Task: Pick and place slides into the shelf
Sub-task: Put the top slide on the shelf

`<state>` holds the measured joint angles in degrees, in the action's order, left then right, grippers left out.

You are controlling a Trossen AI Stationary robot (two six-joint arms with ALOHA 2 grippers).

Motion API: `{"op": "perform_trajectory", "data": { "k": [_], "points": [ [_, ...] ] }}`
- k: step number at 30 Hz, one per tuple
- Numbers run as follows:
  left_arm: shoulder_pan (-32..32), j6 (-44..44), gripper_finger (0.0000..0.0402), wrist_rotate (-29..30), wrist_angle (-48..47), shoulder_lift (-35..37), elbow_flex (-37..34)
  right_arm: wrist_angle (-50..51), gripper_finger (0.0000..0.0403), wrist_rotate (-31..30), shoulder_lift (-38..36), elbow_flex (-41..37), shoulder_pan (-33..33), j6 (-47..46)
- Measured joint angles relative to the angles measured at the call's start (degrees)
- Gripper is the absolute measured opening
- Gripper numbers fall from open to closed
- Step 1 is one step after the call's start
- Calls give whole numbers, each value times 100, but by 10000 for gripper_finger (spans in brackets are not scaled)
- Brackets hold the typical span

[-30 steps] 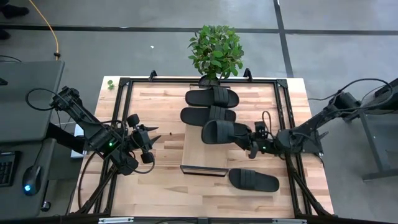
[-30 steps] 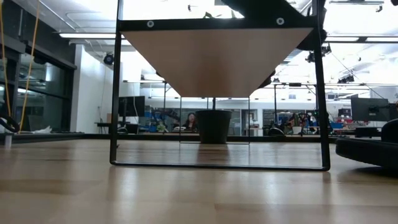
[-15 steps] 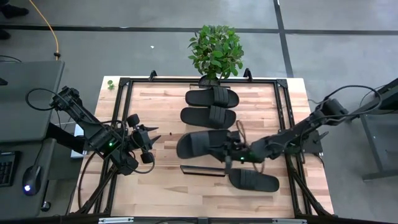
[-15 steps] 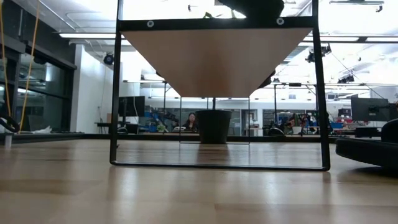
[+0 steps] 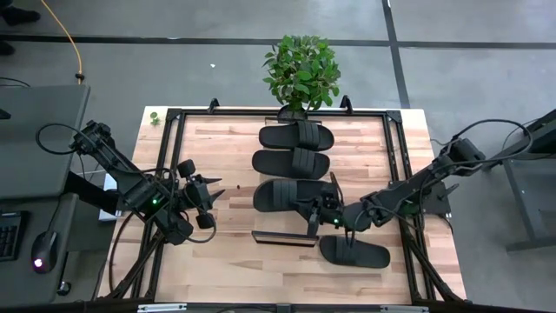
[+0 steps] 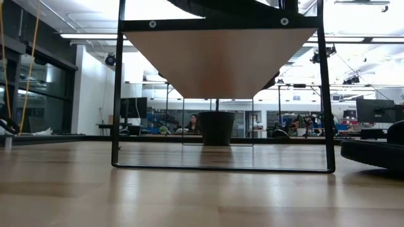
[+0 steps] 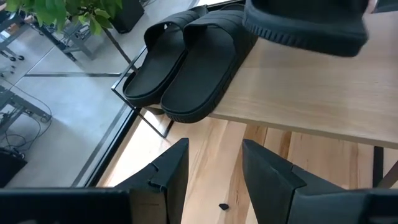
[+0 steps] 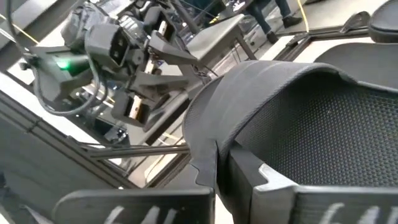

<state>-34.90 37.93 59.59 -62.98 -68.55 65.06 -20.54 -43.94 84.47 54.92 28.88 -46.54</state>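
Note:
Two black slides lie side by side on the far part of the shelf, a pale raised board; the left wrist view shows that pair of slides too. My right gripper is shut on a third slide over the board's middle. The fourth slide lies on the tabletop near the shelf's near end and shows in the low view as the fourth slide. My left gripper waits open, left of the shelf. My right gripper holds the third slide by its wide strap band, at the side where the band meets the sole. One finger lies on the footbed side and the other outside. It comes in from the table's right. Whether the sole rests on the board, I cannot tell.
A potted plant stands at the table's far edge, just beyond the shelf. A black metal frame runs around the tabletop. Bare wood lies between my left gripper and the shelf, which stands on thin dark legs.
My right gripper has carried the third slide from the shelf's right side toward the table's left and near edge. Half a second ago the slide hung higher and farther left; now it has drawn back slightly right over the board's middle, beside the placed pair.

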Motion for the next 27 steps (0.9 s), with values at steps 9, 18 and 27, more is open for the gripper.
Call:
{"op": "perform_trajectory", "data": {
  "k": [9,18,27],
  "points": [
    [0,-15,134,27,7,0,0,107,1,132,86,-2,-260,-127],
    [0,-13,134,42,20,0,0,-610,1,746,634,-4,-521,-207],
    [0,-13,134,17,26,0,0,-192,1,859,684,-4,-703,-423]
  ]
}}
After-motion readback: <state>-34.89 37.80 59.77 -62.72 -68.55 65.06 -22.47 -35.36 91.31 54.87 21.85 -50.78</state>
